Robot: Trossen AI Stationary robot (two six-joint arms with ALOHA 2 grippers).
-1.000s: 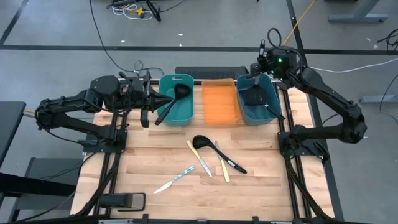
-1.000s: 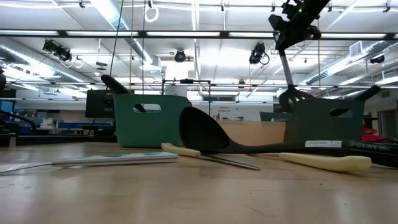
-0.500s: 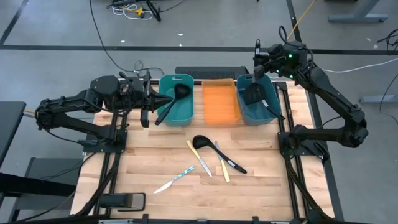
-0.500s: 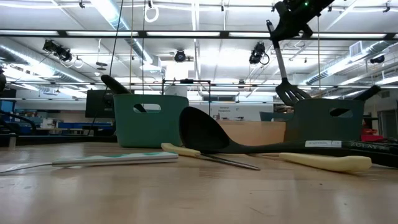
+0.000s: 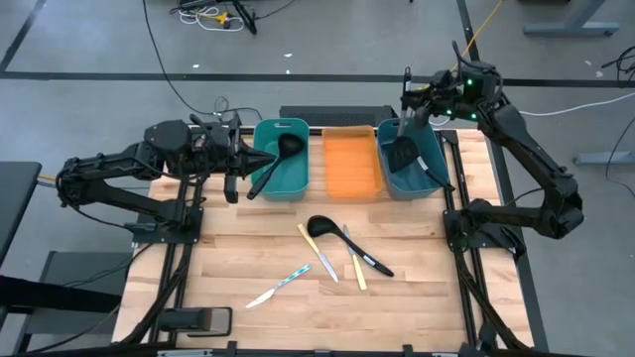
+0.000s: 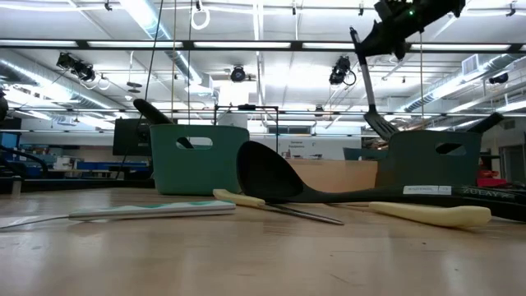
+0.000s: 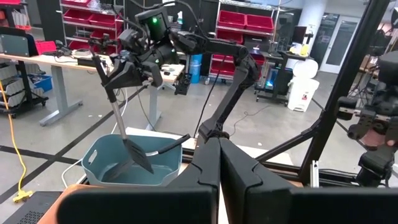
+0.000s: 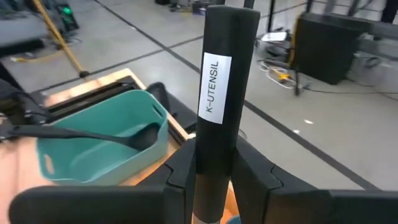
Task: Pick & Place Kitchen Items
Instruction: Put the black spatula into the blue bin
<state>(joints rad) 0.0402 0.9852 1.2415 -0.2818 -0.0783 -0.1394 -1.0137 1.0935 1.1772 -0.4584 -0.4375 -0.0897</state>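
While a ladle [image 5: 274, 162] fills one bin [image 5: 281, 180], the right hand [image 5: 414, 97] dangles a spatula [image 5: 402, 149] over another [image 5: 430, 185].

High view slanting down; low view level; both share right bin [image 5: 412, 159].

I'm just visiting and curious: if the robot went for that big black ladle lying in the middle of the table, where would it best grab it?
Probably by the slim handle of the black ladle, near its middle, coming straight down from above. The ladle lies flat with its broad bowl toward the bins, too wide for two fingers. The yellow-handled knives lie close by the bowl, so mid-handle looks safest.
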